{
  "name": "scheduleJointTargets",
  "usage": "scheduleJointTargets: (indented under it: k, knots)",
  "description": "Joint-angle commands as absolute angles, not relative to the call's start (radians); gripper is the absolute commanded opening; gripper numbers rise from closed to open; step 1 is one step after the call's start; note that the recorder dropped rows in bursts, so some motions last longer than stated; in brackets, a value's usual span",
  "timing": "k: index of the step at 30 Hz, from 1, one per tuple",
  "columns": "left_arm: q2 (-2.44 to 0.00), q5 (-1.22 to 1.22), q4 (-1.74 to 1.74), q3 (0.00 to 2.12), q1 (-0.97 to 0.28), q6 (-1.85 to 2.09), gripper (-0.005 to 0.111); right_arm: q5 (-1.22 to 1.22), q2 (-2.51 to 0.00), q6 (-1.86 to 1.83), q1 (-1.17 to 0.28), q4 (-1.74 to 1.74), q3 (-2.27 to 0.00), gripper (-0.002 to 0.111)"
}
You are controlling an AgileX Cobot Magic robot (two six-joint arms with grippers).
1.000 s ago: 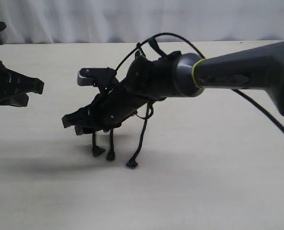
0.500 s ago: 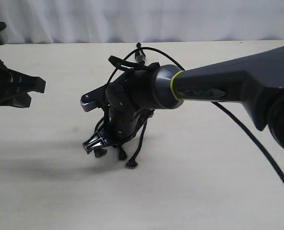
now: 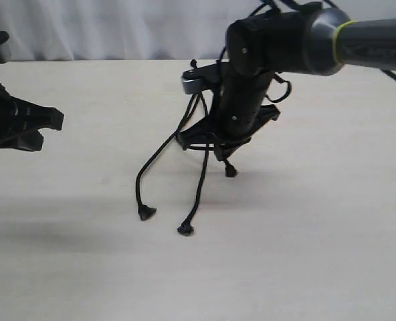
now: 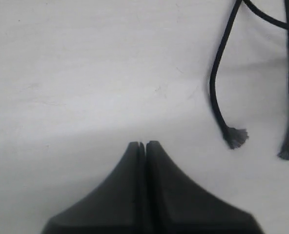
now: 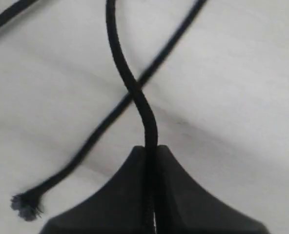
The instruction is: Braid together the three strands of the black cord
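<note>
The black cord [image 3: 193, 65] has its bound end at the far side of the table, and its three strands run toward the near side. The left strand [image 3: 146, 212] and the middle strand [image 3: 184, 229] lie loose, with their frayed tips on the table. My right gripper [image 3: 222, 151] points down, shut on the third strand [image 5: 134, 92]; that strand's knotted tip [image 3: 231, 171] dangles just below it. In the right wrist view the held strand crosses over another strand [image 5: 25, 204]. My left gripper [image 3: 51, 120] is shut on nothing at the far left, well away from the strands [image 4: 236, 137].
The tabletop [image 3: 305, 241] is pale and plain. A white curtain [image 3: 118, 27] hangs behind its far edge. The right arm [image 3: 358, 43] reaches in from the upper right, above the back of the table.
My right gripper has swung right and toward the far side, carrying its strand along. The other two strands, which it covered before, now lie in the open. The left gripper has barely moved.
</note>
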State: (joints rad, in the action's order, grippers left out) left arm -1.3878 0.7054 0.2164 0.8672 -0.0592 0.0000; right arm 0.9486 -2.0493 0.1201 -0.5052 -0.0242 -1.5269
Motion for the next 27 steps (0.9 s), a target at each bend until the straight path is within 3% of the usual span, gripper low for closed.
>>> scheduleJointTargets:
  k: [1, 13, 15, 21, 23, 27]
  knots:
    - [-1.39, 0.695, 0.254, 0.873, -0.062, 0.067, 0.0, 0.954, -2.042, 0.01, -0.39, -0.114, -1.458, 0.004]
    - [-1.639, 0.541, 0.314, 0.875, -0.277, 0.101, 0.0, 0.808, -2.044, -0.211, -0.244, -0.35, -1.311, 0.005]
    - [-1.657, 0.495, 0.336, 0.875, -0.309, 0.101, 0.0, 0.806, -2.045, -0.216, -0.244, -0.359, -1.31, 0.012]
    - [-1.67, 0.463, 0.352, 0.957, -0.393, 0.101, 0.0, 0.86, -2.044, -0.241, -0.195, -0.45, -1.312, 0.053]
    - [-1.679, 0.491, 0.349, 1.016, -0.41, 0.101, 0.0, 0.894, -2.035, -0.268, -0.15, -0.511, -1.312, 0.059]
    - [-1.753, 0.637, 0.221, 1.153, -0.448, -0.03, 0.0, 0.918, -1.984, -0.283, -0.041, -0.575, -1.294, 0.06]
